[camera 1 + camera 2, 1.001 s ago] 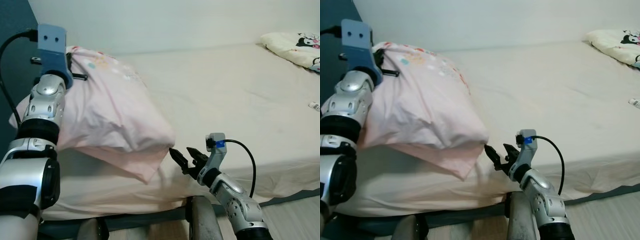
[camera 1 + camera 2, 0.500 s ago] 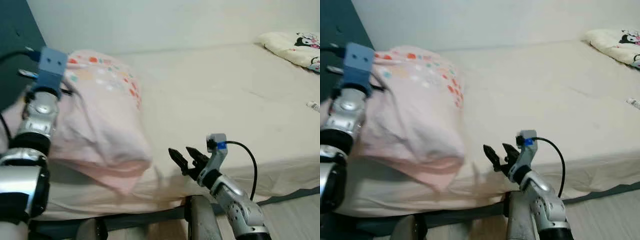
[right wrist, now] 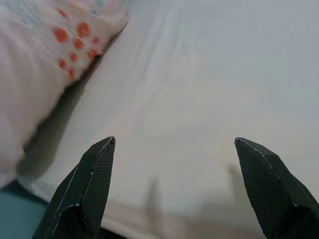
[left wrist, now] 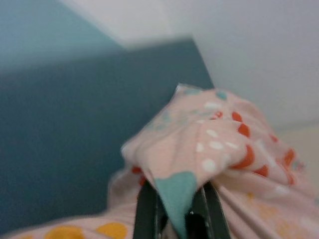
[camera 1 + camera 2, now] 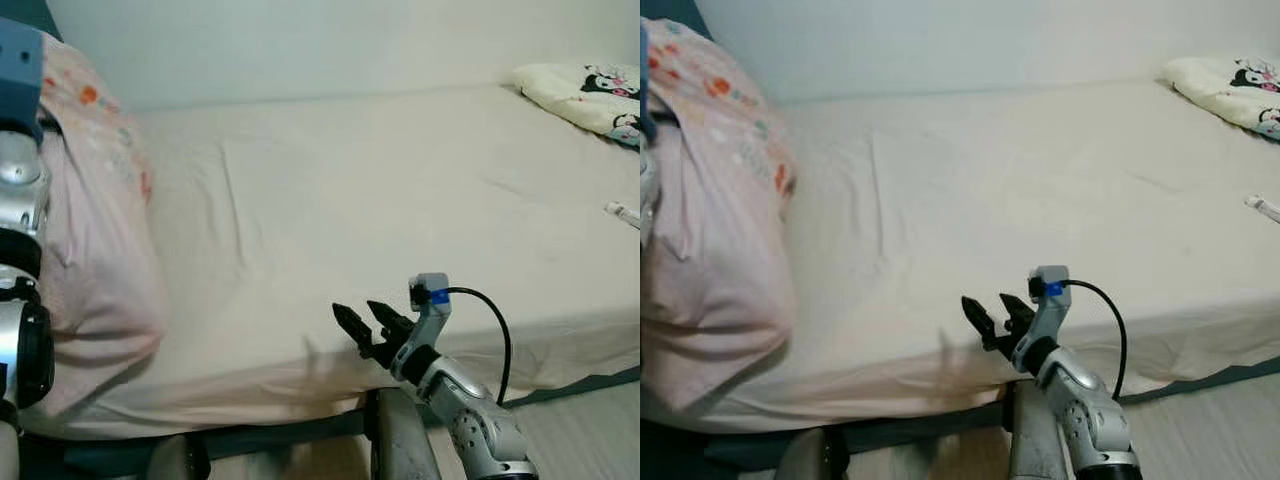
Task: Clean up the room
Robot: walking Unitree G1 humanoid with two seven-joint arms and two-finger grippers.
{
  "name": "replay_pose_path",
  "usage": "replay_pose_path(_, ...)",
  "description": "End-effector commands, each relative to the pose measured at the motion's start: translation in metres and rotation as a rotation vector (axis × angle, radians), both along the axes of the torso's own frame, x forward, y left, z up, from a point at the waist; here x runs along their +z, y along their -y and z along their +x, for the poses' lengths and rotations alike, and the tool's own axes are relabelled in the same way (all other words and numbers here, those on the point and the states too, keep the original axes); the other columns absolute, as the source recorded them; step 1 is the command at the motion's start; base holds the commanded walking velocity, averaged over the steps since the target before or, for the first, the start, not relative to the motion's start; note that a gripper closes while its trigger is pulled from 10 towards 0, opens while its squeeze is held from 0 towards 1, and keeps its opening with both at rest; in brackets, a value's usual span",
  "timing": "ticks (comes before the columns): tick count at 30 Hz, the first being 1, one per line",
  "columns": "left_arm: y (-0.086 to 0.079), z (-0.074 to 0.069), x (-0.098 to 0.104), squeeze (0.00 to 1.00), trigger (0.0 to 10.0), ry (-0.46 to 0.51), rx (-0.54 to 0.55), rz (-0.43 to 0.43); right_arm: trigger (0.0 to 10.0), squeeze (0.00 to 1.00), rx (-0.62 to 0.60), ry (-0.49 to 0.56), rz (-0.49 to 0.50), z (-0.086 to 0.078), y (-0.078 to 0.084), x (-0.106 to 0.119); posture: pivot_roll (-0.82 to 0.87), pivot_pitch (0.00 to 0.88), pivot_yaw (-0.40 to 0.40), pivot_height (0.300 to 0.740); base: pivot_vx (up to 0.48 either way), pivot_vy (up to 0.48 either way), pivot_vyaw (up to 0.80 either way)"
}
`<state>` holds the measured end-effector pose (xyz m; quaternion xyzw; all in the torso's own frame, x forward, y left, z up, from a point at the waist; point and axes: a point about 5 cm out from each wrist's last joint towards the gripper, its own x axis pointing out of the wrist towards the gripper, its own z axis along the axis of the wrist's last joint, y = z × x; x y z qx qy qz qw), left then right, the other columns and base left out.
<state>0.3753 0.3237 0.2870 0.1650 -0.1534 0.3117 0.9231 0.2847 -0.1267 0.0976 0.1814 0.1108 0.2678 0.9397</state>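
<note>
A pink pillow (image 5: 95,260) with coloured dots stands on end at the left end of the cream bed (image 5: 400,210), against a dark teal headboard (image 4: 65,139). My left gripper (image 4: 174,209) is shut on a bunched corner of the pillow (image 4: 209,139) near its top. My left arm (image 5: 18,200) rises along the pillow's left side. My right gripper (image 5: 362,326) hovers open above the bed's front edge, right of the pillow, holding nothing. Its black fingertips (image 3: 94,174) stand wide apart over the sheet.
A cream cartoon-print pillow (image 5: 585,95) lies at the bed's far right corner. A small white object (image 5: 622,212) rests on the sheet near the right edge. A white wall (image 5: 300,45) runs behind the bed. Grey floor (image 5: 590,430) shows at lower right.
My left gripper has swung the pink pillow leftward and upright toward the headboard, uncovering the sheet in the middle. My right gripper has stayed in place, open.
</note>
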Motion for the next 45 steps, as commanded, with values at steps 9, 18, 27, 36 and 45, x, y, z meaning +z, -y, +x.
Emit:
replay_pose_path(9,0.071,0.018,-0.099,0.00,0.0,-0.188,-0.421,-0.423,10.0,0.00,-0.013,-0.032,-0.036,-0.007,0.004,-0.005,-0.11,0.153,0.001,0.469,0.000,0.000,0.00)
replay_pose_path(18,0.152,0.038,0.004,0.00,0.0,0.180,-1.008,-0.495,10.0,0.00,-0.048,-0.018,-0.042,-0.001,0.009,-0.001,-0.10,0.136,0.013,0.469,0.000,0.000,0.00)
replay_pose_path(27,0.156,0.033,0.062,0.00,0.0,0.411,-1.125,-0.628,10.0,0.00,-0.051,-0.014,-0.035,-0.001,0.007,0.000,-0.10,0.132,0.016,0.469,0.000,0.000,0.00)
replay_pose_path(36,0.096,0.033,0.018,0.00,0.0,0.273,-0.699,-0.504,10.0,0.00,-0.046,-0.014,-0.029,-0.003,0.005,0.000,-0.10,0.138,0.015,0.469,0.000,0.000,0.00)
replay_pose_path(45,0.092,0.032,-0.016,0.00,0.0,-0.001,-0.539,-0.131,10.0,0.00,-0.045,-0.018,-0.026,-0.007,0.003,-0.002,-0.11,0.156,0.015,0.469,0.000,0.000,0.00)
